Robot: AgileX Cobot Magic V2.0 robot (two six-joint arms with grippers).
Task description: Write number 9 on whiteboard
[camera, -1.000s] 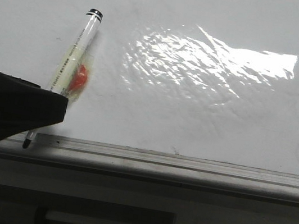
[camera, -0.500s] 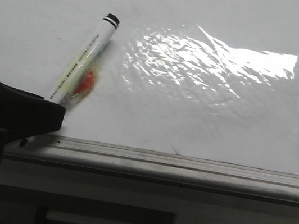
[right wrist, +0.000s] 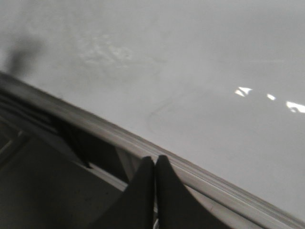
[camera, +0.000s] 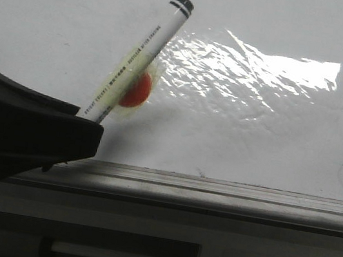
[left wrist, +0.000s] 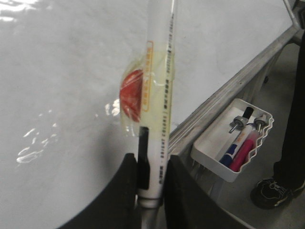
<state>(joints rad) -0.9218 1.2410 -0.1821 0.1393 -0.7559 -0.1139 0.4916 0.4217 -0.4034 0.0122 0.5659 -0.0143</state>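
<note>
The whiteboard [camera: 236,132] fills the front view, glossy white with bright glare and a grey metal ledge [camera: 214,187] along its lower edge. No number 9 shows on it. My left gripper [camera: 70,129] is shut on a white marker [camera: 140,58] with a black cap end, yellowish tape and a red blob, tilted up to the right in front of the board. In the left wrist view the black fingers [left wrist: 128,186] clamp the marker [left wrist: 159,95] near its base. My right gripper [right wrist: 155,164] is shut and empty beside the ledge [right wrist: 214,179]; it is out of the front view.
A white wavy-edged tray [left wrist: 233,143] with several markers hangs below the ledge, to the right arm's side. A dark shoe [left wrist: 274,191] stands on the floor. Faint grey smudges mark the board [right wrist: 162,105].
My left gripper has risen and moved right with the marker. The marker's cap end is now higher on the board, and its lower tip is still in front of the ledge.
</note>
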